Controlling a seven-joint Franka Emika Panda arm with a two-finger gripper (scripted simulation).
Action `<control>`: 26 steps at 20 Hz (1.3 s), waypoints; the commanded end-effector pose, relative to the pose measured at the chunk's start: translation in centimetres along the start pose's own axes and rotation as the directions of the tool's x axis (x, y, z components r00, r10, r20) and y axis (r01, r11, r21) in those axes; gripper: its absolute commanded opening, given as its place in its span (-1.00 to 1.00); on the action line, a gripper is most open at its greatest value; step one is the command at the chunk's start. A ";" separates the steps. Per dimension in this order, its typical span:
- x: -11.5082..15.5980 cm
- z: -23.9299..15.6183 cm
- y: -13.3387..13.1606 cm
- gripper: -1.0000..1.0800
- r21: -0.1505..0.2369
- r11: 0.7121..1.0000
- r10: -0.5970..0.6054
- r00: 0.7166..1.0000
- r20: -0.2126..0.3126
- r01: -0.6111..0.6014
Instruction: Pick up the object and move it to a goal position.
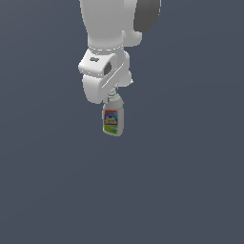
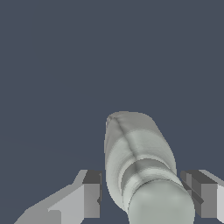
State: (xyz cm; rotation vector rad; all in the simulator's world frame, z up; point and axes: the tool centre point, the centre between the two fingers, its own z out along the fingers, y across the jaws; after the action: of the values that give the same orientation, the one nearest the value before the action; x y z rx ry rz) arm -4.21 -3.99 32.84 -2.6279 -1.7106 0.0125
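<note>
The object, a small white-grey bottle point(image 1: 113, 121) with a red, blue, yellow and green label, stands upright directly under my gripper point(image 1: 113, 96). In the wrist view the bottle point(image 2: 135, 153) runs away from the camera, with its rounded cap closest. My gripper point(image 2: 141, 192) straddles its upper part. One finger point(image 2: 92, 194) stands a narrow gap away from the bottle. The other finger point(image 2: 199, 192) is right at its side. The jaws look open around the bottle. In the exterior view the fingertips are hidden by the hand.
The white arm point(image 1: 109, 38) comes down from above in the exterior view. A plain dark grey-blue floor point(image 1: 190, 190) lies all around. No goal marker shows.
</note>
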 end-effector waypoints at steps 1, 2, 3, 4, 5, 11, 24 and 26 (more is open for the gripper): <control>-0.3 -2.4 1.2 -1.00 -0.011 1.000 0.000 1.000 -0.004 0.000; -0.4 -3.0 1.6 -1.00 -0.011 1.000 0.000 1.000 -0.004 0.000; -0.5 -3.7 2.0 -1.00 -0.011 1.000 0.000 1.000 -0.004 0.000; -0.6 -4.3 2.4 -1.00 -0.010 1.000 0.000 1.000 -0.004 0.000; -0.7 -4.9 2.7 -1.00 -0.010 1.000 0.000 1.000 -0.004 0.000; -1.3 -8.2 4.8 -1.00 -0.010 1.000 0.000 1.000 -0.003 0.000; -1.9 -11.9 7.3 -1.00 -0.009 1.000 0.000 1.000 -0.003 0.000; -1.9 -12.1 7.5 -1.00 -0.009 1.000 0.000 1.000 -0.003 0.000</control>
State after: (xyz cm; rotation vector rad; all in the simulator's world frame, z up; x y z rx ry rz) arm 1.83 -8.69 44.00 -2.6263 -1.7094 0.0157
